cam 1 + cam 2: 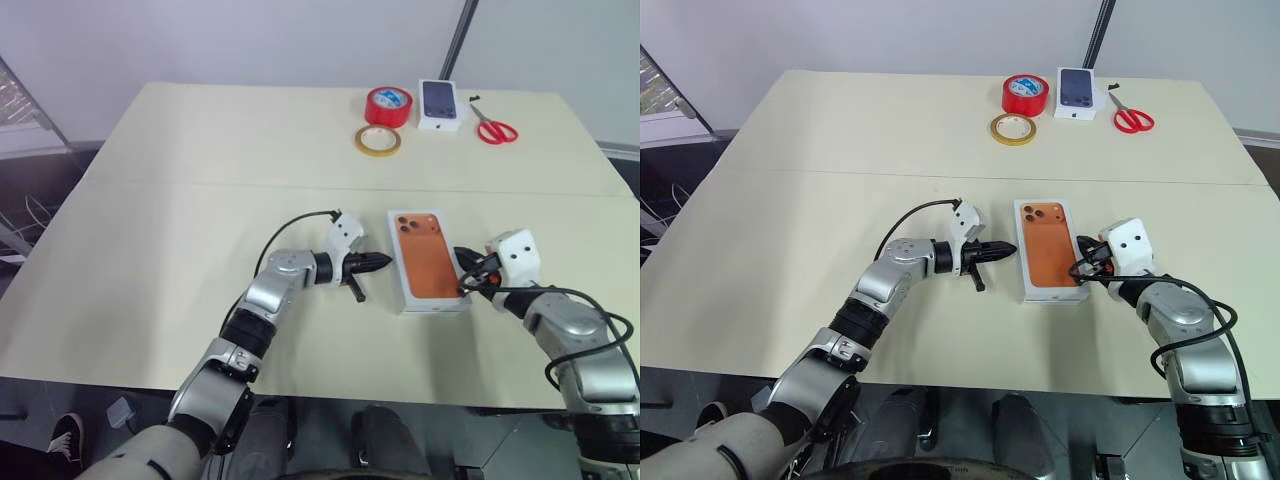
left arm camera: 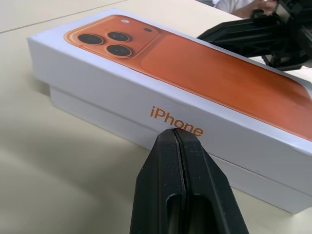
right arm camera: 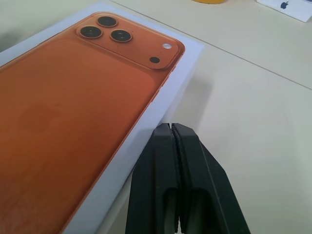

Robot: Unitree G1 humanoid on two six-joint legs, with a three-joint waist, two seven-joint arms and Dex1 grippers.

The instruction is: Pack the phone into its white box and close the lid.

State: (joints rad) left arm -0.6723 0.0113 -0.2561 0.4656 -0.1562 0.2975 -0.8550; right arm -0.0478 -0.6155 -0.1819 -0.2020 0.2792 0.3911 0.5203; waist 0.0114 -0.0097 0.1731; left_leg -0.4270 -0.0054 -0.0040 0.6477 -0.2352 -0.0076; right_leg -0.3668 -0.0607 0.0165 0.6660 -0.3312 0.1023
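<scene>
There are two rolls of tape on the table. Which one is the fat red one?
The red tape roll, farther back, beside the small white box with the dark phone picture. The yellow tape roll in front of it is thin and lies flat.

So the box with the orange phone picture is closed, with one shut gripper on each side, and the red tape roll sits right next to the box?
Not quite. The red tape roll sits far off near the table's back edge, apart from the closed box, as the left eye view shows. The left gripper and right gripper do flank it, jaws shut.
</scene>
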